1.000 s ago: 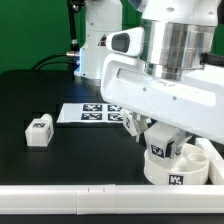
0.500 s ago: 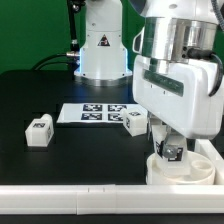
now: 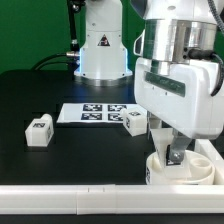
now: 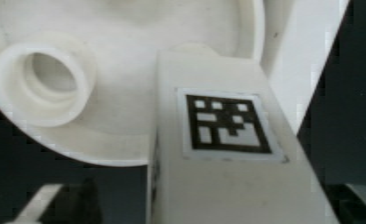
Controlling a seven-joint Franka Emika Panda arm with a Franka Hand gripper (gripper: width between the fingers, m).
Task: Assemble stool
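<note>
The gripper (image 3: 172, 148) hung straight over the seat (image 3: 158, 172), which sat on the counter (image 3: 60, 165) at the exterior view's right, close to the white rail (image 3: 70, 198) along the near edge. One leg (image 3: 176, 156) stood on the seat directly under the gripper, between its jaws, with its long axis tilted, its top leaning to the exterior view's left. In the wrist view the leg's tagged face ran lengthwise away from the camera toward the seat, beside an empty socket (image 4: 55, 80). A dark gap showed beside the leg there, so the jaws looked spread wide and clear of it, holding nothing, though blur made this hard to confirm. The leg's foot was hidden, so how deep it sat could not be told. A second leg (image 3: 135, 122) lay near the gripper toward the exterior view's left, just beside the end of the marker board (image 3: 92, 113). A third leg (image 3: 39, 131) lay well apart, farther left. The second leg was probably the easier to fetch.
</note>
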